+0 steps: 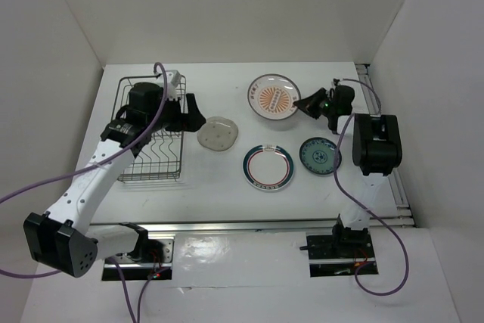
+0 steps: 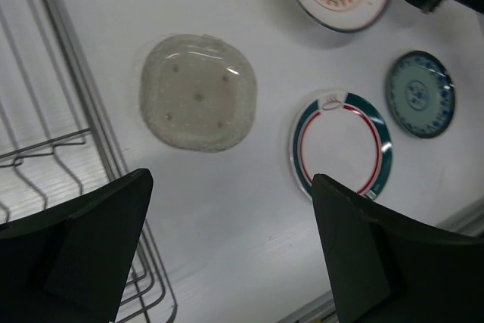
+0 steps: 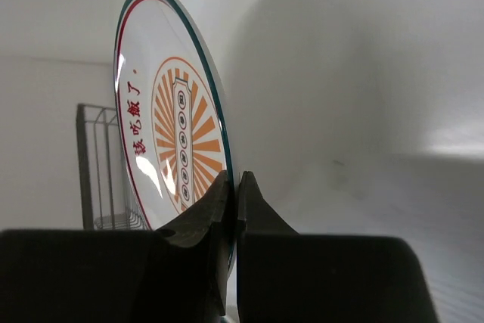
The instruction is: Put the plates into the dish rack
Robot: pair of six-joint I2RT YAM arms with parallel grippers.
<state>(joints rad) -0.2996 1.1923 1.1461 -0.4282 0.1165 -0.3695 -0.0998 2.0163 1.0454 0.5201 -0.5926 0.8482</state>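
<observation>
Pinches with the right tool (image 1: 304, 103) the right-hand rim of the cream round plate with orange sunburst centre (image 1: 274, 98), at upper centre-right of the top view. Shows, in the right wrist view, the same tool (image 3: 234, 183) closed down to a thin gap on that plate (image 3: 170, 149), at lower centre of the frame. Cannot tell whether the plate is clear of the white counter (image 1: 227, 73). Holds the left tool (image 1: 195, 113) spread fully wide and gripping nothing, at the right edge of the rectangular dark wire dish rack (image 1: 151, 166) on the left of the top view. Looks down, in the left wrist view, through that tool (image 2: 231, 262) onto the counter, with the rack's rim (image 2: 82, 88) along the left side of the frame. Finds the translucent grey rounded plate (image 1: 218, 134) (image 2: 198, 92) flat on the counter just right of the rack, the white round plate with teal-and-red ring (image 1: 268, 167) (image 2: 340, 145) at lower centre, and the small teal-patterned round plate (image 1: 318, 155) (image 2: 420, 94) near its right side, apart from it, below the right tool.
</observation>
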